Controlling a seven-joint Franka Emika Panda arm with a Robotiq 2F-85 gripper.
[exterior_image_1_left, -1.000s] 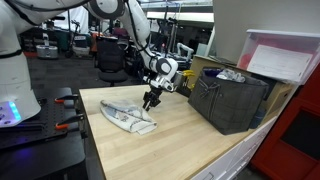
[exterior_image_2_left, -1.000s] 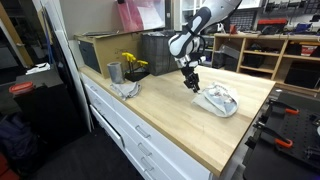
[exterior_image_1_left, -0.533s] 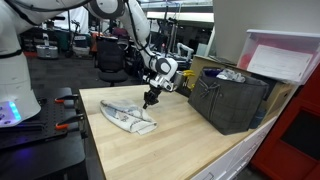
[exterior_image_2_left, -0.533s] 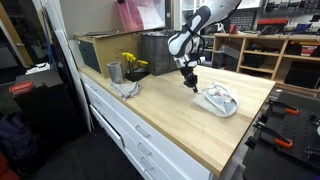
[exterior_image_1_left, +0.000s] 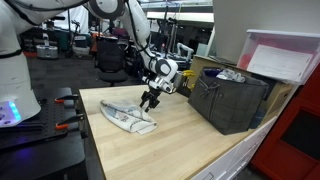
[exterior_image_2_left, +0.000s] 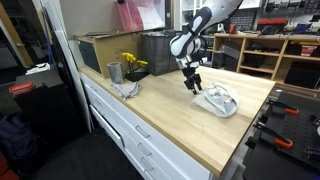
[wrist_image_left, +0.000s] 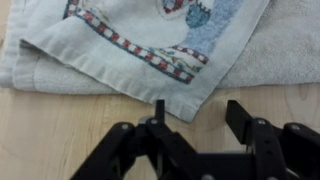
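The gripper (wrist_image_left: 197, 122) has its fingers spread and empty, with the towel (wrist_image_left: 140, 35) just ahead and its hemmed corner between their tips, so a clean pinch probably needs them lowered astride that hem.

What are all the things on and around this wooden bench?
towel: one, white with red-patterned border and blue print, folded on the tabletop
crate: one, dark, at one end of the tabletop
metal cup: one, grey, near the crate
flowers: one bunch, yellow, beside the metal cup
crumpled cloth: one, whitish, in front of the metal cup
tabletop: one, light wood
drawers: several, white, under the tabletop
end effector: one, black, jaws open and empty, at the towel's edge
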